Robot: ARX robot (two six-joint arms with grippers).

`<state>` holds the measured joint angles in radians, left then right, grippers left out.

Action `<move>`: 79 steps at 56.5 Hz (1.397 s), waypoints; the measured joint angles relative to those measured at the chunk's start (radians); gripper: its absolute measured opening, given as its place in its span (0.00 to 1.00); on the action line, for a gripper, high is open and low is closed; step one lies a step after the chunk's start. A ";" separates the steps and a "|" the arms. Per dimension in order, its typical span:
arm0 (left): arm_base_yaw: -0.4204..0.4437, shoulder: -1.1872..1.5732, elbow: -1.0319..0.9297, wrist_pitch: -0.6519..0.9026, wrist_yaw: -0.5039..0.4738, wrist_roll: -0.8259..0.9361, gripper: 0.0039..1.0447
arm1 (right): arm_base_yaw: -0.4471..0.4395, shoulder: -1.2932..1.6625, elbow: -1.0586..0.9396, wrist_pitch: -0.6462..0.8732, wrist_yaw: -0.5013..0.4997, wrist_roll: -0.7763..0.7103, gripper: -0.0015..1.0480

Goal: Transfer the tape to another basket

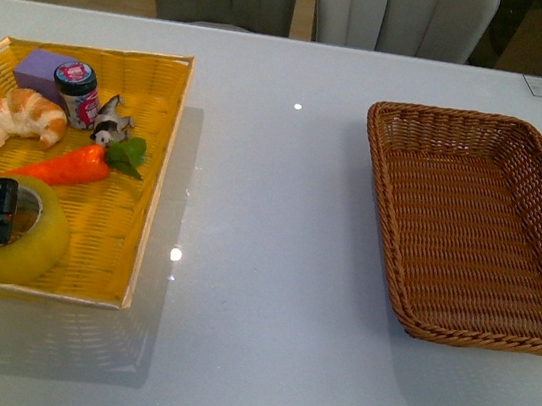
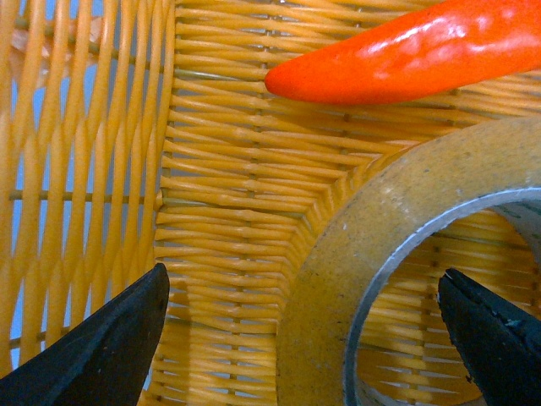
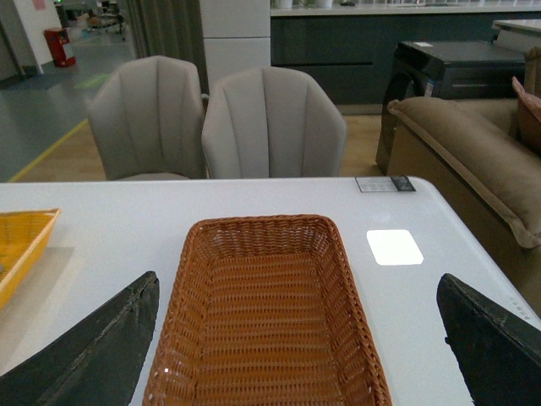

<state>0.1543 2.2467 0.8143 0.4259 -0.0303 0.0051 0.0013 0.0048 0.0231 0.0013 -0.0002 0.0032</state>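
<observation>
Item, tape (image 2: 363, 245): lies flat, axis upright, its wall between our left fingers (image 2: 110, 347), which stand apart, one outside the roll, one inside; basket (image 1: 468, 241) at 3 o'clock.

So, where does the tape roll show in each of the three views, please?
Front view: the tape lies low on the left, in the near end of the yellow tray.
Left wrist view: the tape fills the close-up, beside the carrot.
Right wrist view: not in it.
Shared landmark: the yellow tray, visible in all three.
</observation>
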 joint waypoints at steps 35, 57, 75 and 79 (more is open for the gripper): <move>0.004 -0.220 -0.101 -0.032 0.101 -0.075 0.15 | 0.000 0.000 0.000 0.000 0.000 0.000 0.91; -0.224 -0.552 -0.162 -0.134 0.137 -0.172 0.15 | 0.000 0.000 0.000 0.000 0.000 0.000 0.91; -0.538 -0.555 -0.018 -0.150 0.120 -0.286 0.15 | 0.000 0.000 0.000 0.000 0.000 0.000 0.91; -0.586 -0.548 0.016 -0.151 0.112 -0.301 0.15 | 0.000 0.000 0.000 0.000 0.000 0.000 0.91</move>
<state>-0.4320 1.6989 0.8303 0.2745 0.0814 -0.2962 0.0013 0.0048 0.0231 0.0013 -0.0002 0.0032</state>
